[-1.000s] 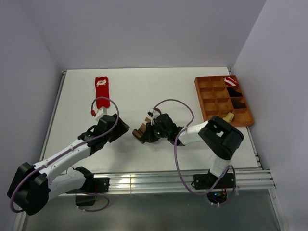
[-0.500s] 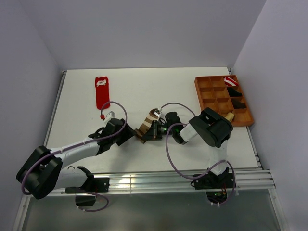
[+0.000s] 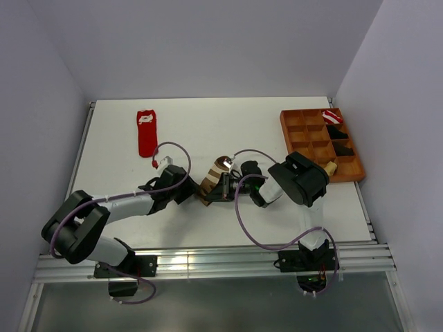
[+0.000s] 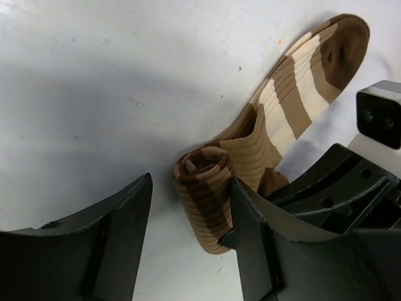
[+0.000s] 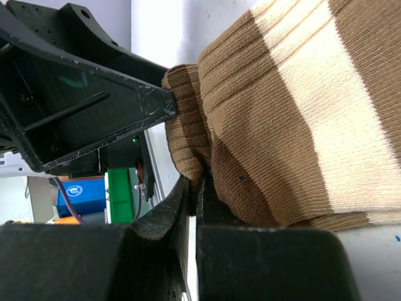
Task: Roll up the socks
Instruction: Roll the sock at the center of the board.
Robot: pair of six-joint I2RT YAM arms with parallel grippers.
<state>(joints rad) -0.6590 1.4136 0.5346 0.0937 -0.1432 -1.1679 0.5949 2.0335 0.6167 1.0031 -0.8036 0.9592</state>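
The brown-and-tan striped sock (image 3: 214,178) lies mid-table, one end rolled up (image 4: 203,191), the rest flat toward its dark toe (image 4: 341,47). My left gripper (image 4: 188,244) is open, its fingers either side of the roll's near end, the right finger touching it. My right gripper (image 5: 195,194) is shut on a fold of the striped sock (image 5: 282,125) beside the roll. The red sock (image 3: 146,131) with a white mark lies flat at the far left. The mustard sock (image 3: 327,168) peeks out behind my right arm.
An orange compartment tray (image 3: 299,142) stands at the far right, holding a red-and-white rolled bundle (image 3: 332,116) and black bundles (image 3: 339,138). The metal rail runs along the near table edge (image 3: 208,259). Both grippers (image 3: 183,190) (image 3: 225,188) are close together at the sock.
My left gripper has moved right up to the sock's rolled end. My right gripper turned in place, and the sock's free end now lies stretched out toward the far right.
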